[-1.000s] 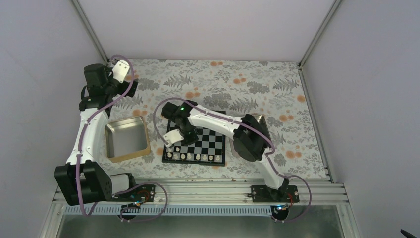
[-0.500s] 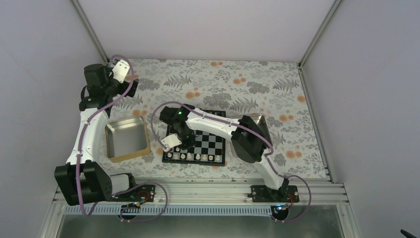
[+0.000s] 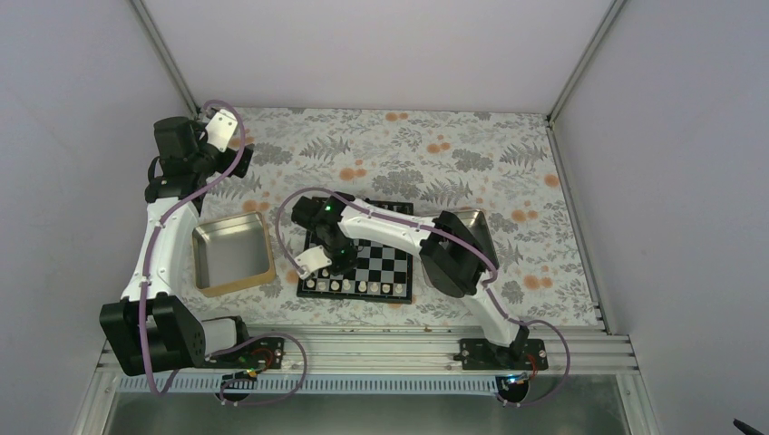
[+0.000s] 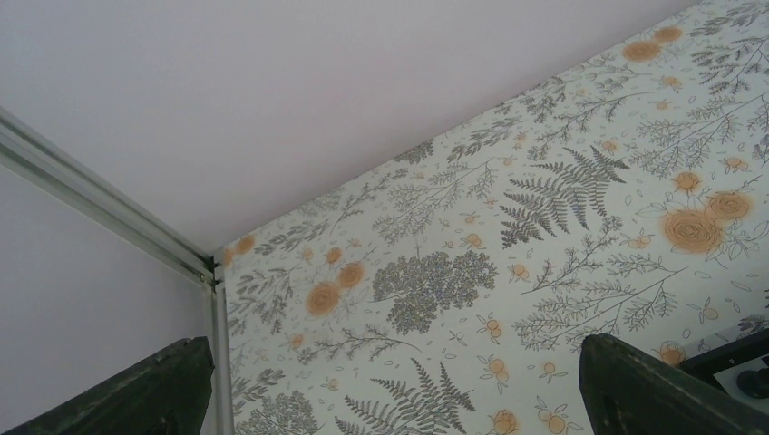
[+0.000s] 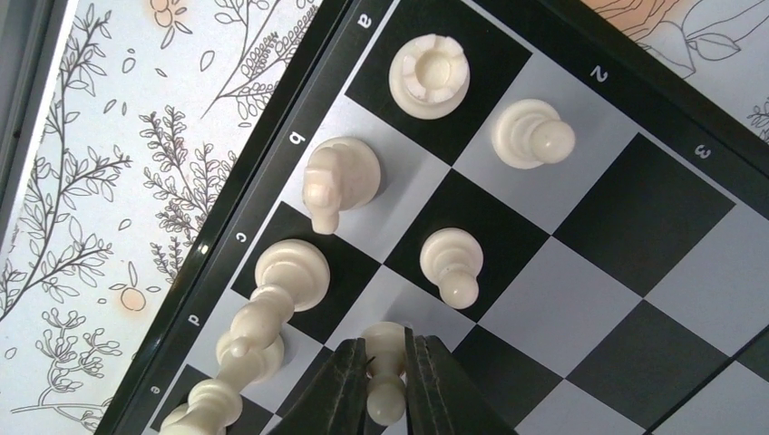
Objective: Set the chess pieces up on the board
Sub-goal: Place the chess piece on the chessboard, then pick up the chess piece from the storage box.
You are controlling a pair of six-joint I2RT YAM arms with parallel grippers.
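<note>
The black-and-silver board (image 3: 385, 265) lies at the table's middle front. Several cream pieces (image 3: 349, 285) stand along its near row. In the right wrist view I see a rook (image 5: 429, 75), a knight (image 5: 340, 177), a bishop (image 5: 288, 275) and two pawns (image 5: 533, 132) (image 5: 450, 262) on the board (image 5: 635, 208). My right gripper (image 5: 384, 385) is shut on a cream pawn (image 5: 384, 362), its base at or just above a silver square of the second row. It sits over the board's near left corner (image 3: 319, 265). My left gripper (image 4: 390, 399) is open and empty, raised at the far left (image 3: 218, 127).
A square metal tray (image 3: 234, 255) sits left of the board. A second tray (image 3: 476, 227) lies right of the board, mostly hidden under my right arm. Walls and frame posts enclose the floral table on three sides.
My right gripper has moved toward the board's near left corner and lower, with the pawn held. The left arm has not moved.
</note>
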